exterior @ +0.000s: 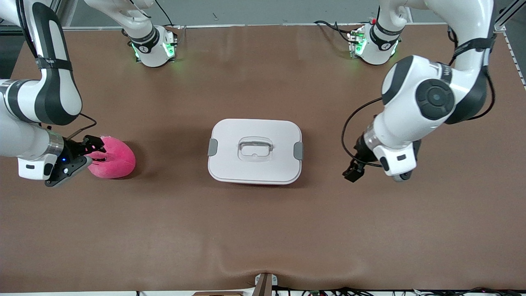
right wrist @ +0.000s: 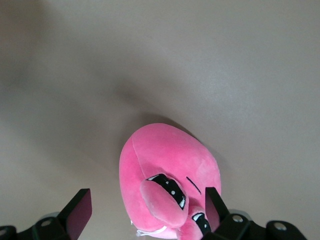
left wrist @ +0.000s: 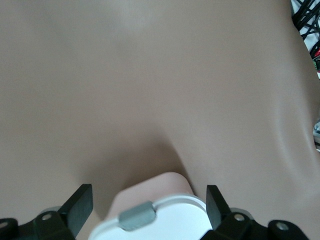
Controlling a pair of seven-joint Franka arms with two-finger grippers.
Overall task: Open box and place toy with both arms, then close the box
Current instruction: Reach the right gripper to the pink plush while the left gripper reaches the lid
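The box (exterior: 254, 150) sits shut at the table's middle, with a white lid, grey side clips and a clear centre handle. The hot-pink plush toy (exterior: 115, 158) lies on the table toward the right arm's end. My right gripper (exterior: 91, 151) is high above the toy, open, and its fingers are over the end with the eyes. In the right wrist view the toy (right wrist: 160, 160) lies between the spread fingers of that gripper (right wrist: 146, 207). My left gripper (exterior: 352, 172) is open and empty, beside the box toward the left arm's end. In the left wrist view that gripper (left wrist: 148, 202) faces a clip (left wrist: 136, 216) on the box (left wrist: 172, 222).
The brown table (exterior: 263, 230) is bare around the box and toy. The two arm bases (exterior: 154, 45) (exterior: 374, 43) stand at the edge farthest from the front camera. The left arm's bulky elbow (exterior: 431, 98) hangs over the table. Cables (left wrist: 307, 25) run along the near edge.
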